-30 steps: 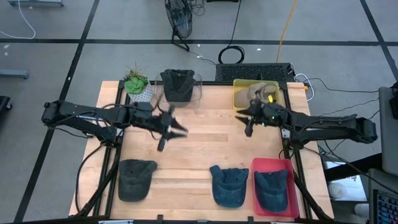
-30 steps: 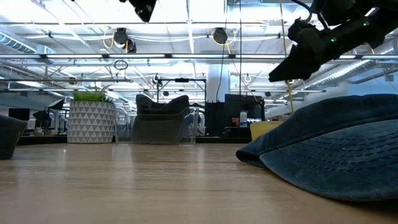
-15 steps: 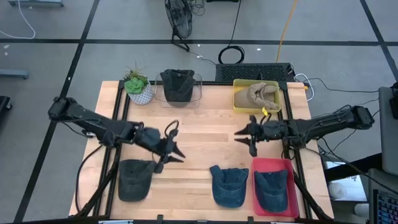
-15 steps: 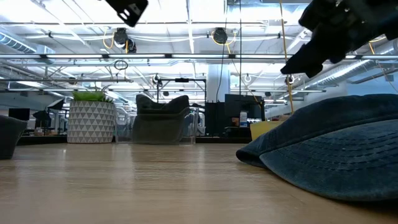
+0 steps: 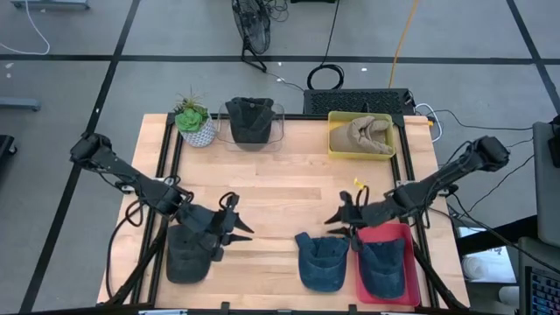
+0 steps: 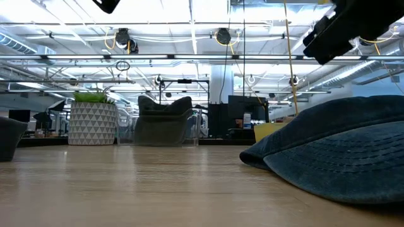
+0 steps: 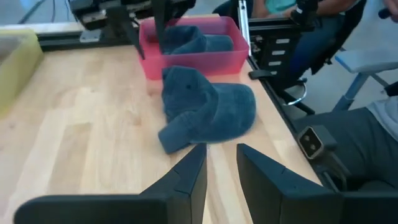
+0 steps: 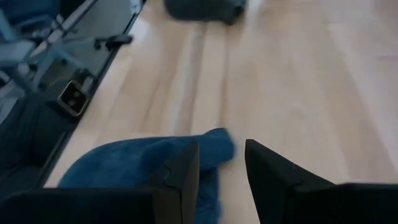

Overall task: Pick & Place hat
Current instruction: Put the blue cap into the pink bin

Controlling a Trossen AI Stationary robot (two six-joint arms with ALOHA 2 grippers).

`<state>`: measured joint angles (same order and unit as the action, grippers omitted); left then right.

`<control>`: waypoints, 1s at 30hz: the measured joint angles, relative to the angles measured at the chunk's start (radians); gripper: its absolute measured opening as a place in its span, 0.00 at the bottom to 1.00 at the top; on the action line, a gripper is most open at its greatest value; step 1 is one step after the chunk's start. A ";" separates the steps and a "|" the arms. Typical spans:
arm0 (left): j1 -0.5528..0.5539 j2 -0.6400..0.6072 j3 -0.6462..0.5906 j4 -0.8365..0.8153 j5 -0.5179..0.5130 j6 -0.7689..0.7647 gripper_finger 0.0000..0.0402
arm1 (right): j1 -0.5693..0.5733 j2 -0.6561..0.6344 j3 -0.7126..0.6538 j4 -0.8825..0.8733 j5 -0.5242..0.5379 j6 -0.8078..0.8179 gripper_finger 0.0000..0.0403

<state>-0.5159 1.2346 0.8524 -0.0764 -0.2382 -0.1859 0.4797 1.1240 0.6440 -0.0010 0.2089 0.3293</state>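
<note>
High view: blue hat (image 5: 323, 260) lies loose on table (image 5: 289, 188) near front edge, just left of red bin (image 5: 382, 234), brim toward the front. Right gripper (image 5: 339, 216) above its back edge, fingers apart. Left gripper (image 5: 234, 225) open over dark hat (image 5: 191, 251).

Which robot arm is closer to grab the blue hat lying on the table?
Probably the right. The right gripper hangs open just above the blue hat, while the left gripper sits by the dark hat.

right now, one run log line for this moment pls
left hand: open, over dark cap | right hand: open, above blue cap | nothing held
</note>
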 joint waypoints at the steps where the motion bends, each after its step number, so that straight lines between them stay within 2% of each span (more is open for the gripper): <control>1: -0.005 0.000 0.000 -0.005 -0.001 -0.004 0.24 | 0.012 0.023 0.024 -0.019 0.000 0.003 0.27; 8: -0.013 0.001 0.000 -0.013 -0.002 -0.004 0.24 | 0.070 0.172 0.189 -0.169 -0.005 0.081 0.28; 13: -0.013 0.002 0.000 -0.015 -0.002 -0.003 0.24 | 0.102 0.274 0.267 -0.197 -0.081 0.169 0.36; 20: -0.013 0.002 0.000 -0.046 -0.001 0.007 0.24 | 0.118 0.382 0.285 -0.219 -0.132 0.297 0.47; 30: 0.000 0.002 0.000 -0.059 0.000 0.090 0.24 | 0.133 0.429 0.285 -0.201 -0.133 0.289 0.45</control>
<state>-0.5154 1.2369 0.8524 -0.1356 -0.2379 -0.0958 0.6126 1.5528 0.9287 -0.2024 0.0754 0.6182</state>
